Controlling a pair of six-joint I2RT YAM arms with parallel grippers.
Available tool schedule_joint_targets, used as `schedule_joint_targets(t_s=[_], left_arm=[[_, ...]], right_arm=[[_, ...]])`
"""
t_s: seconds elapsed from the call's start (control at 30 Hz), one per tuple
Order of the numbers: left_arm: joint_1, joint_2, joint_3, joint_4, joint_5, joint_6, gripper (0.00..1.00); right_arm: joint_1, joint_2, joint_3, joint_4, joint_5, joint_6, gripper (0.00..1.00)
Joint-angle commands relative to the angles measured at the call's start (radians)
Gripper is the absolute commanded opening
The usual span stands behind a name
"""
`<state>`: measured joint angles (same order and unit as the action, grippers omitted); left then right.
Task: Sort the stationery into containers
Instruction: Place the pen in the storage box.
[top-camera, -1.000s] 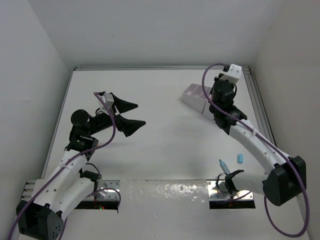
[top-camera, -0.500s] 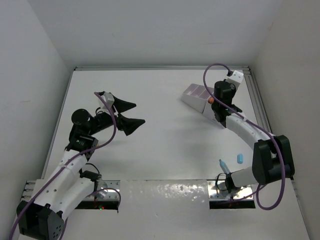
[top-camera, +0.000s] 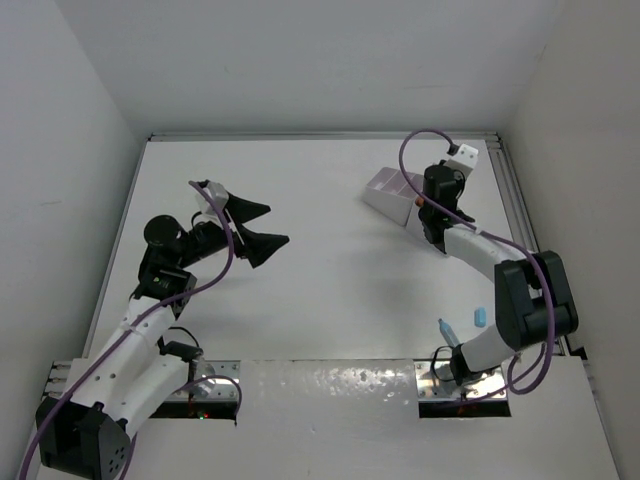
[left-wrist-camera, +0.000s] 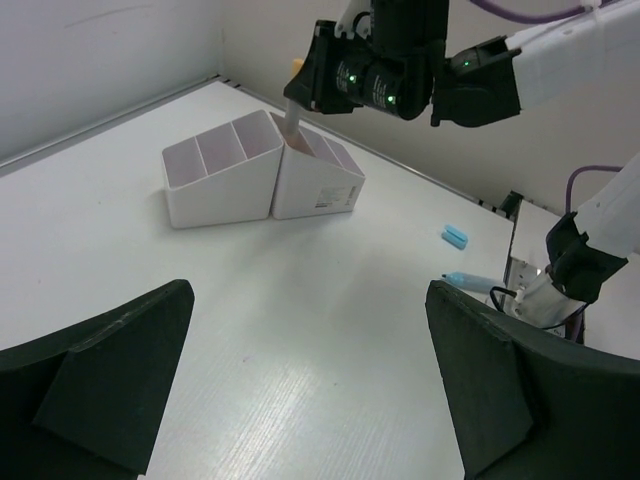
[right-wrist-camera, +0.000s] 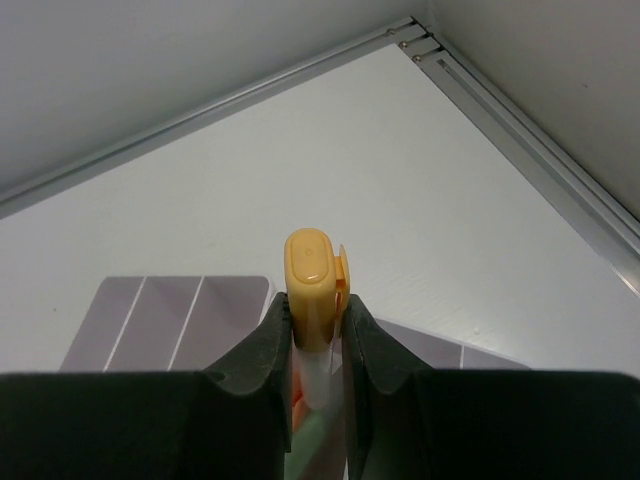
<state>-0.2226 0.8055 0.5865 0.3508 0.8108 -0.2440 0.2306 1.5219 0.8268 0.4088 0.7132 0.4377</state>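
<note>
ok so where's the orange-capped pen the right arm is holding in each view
top external: orange-capped pen is upper right, hidden behind the right end effector over the white organiser.
left wrist: top centre, cap up, its lower end at the white organiser.
right wrist: dead centre, clamped in the right end effector.
shared landmark: the white organiser, lilac inside.
</note>
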Motion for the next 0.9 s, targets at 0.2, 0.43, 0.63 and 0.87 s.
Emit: schedule_joint_targets(t_s=[0.2, 0.43, 0.63, 0.87], left_arm=[[0.019, -0.003, -0.005, 0.031, -0.005, 0.005, 1.0], [0.019, -0.003, -0.011, 0.04, -0.009, 0.009, 1.0], [0.019, -0.008, -0.014, 0.047, -0.01, 0.009, 1.0], [0.019, -0.011, -0.014, 0.053, -0.007, 0.006, 1.0]], right_arm=[[0.009, 0.103, -0.012, 0.105, -0.003, -0.033, 0.0], [0.009, 0.103, -0.014, 0.074, -0.026, -0.01, 0.19], [0.009, 0.034, -0.026, 0.044, -0.052, 0.012, 0.45], [0.007, -0.151, 0.041, -0.154, -0.223, -0.047, 0.66]])
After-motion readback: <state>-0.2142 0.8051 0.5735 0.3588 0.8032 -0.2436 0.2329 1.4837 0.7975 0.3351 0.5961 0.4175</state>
